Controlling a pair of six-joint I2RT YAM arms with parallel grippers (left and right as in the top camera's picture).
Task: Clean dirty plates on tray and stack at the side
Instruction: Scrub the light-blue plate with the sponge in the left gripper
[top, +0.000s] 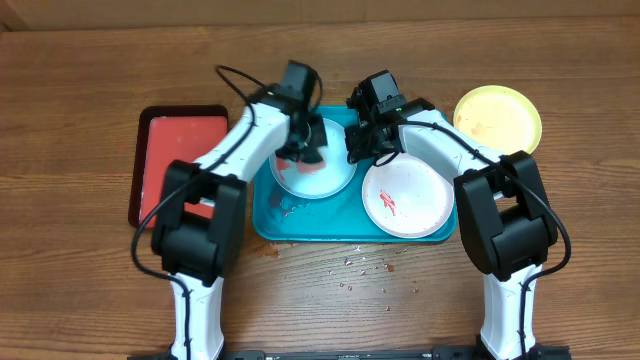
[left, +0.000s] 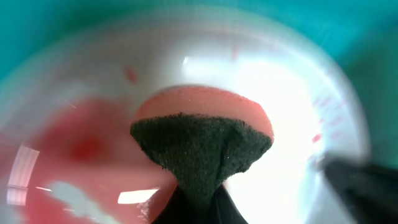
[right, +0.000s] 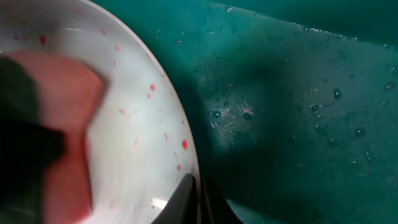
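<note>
slippage was the risk: with the left tool (left: 196, 194) clamped on the sponge (left: 202, 134) against the light blue plate (top: 325, 180) at 9 o'clock on the tray (top: 300, 230), and the right tool (right: 198, 200) pinched on its 3 o'clock rim, hard strokes could have torn it free.

Two plates (top: 408, 197) sit in the large tray (top: 275, 226); third plate (top: 497, 118) right; small tray (top: 160, 165) left.

Likely a robotics lab bench, not a kitchen: a left arm (top: 200, 220) and right arm (top: 505, 215) mounted at a wood-grain tabletop (top: 80, 310) flank a teal tray (top: 300, 228), with a red tray (top: 165, 150) to its left.
</note>
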